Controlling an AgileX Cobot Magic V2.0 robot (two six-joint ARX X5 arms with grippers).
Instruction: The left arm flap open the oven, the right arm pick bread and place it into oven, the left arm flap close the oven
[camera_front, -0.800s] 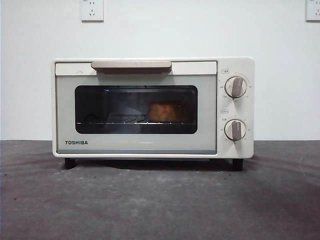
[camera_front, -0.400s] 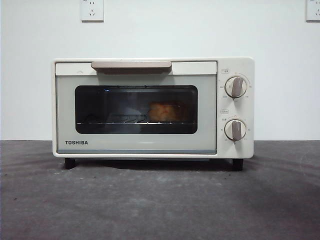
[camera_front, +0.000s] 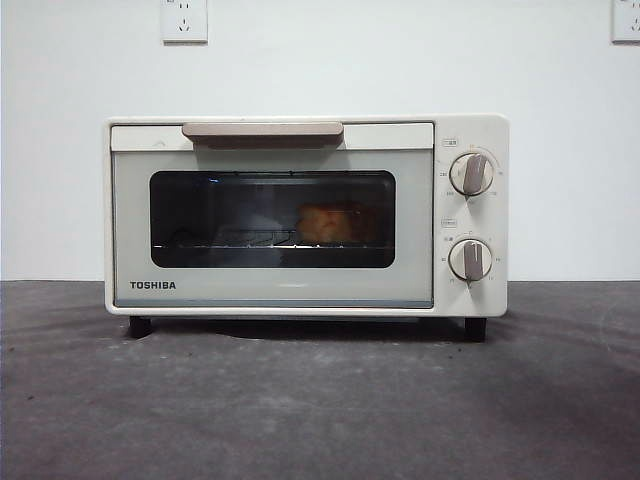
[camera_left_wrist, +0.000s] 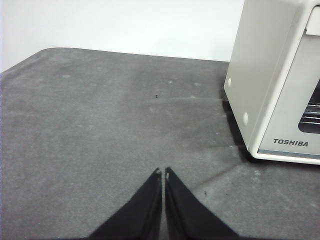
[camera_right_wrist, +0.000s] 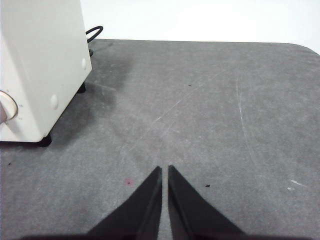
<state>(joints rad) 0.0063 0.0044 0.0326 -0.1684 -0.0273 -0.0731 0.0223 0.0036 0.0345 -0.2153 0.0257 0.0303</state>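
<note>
Bread (camera_front: 328, 224) sits golden inside shut cream oven (camera_front: 305, 215).

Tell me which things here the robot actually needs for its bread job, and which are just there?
Needed:
- oven, door shut
- bread, inside on the rack
- left gripper, right gripper, both shut, beside the oven

Just there:
- wall sockets
- grey table
- black power cable

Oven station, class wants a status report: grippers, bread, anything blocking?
Left gripper shut, empty, beside oven. Right gripper shut, empty, at the other side. Bread on rack, door closed. No obstruction seen.
</note>
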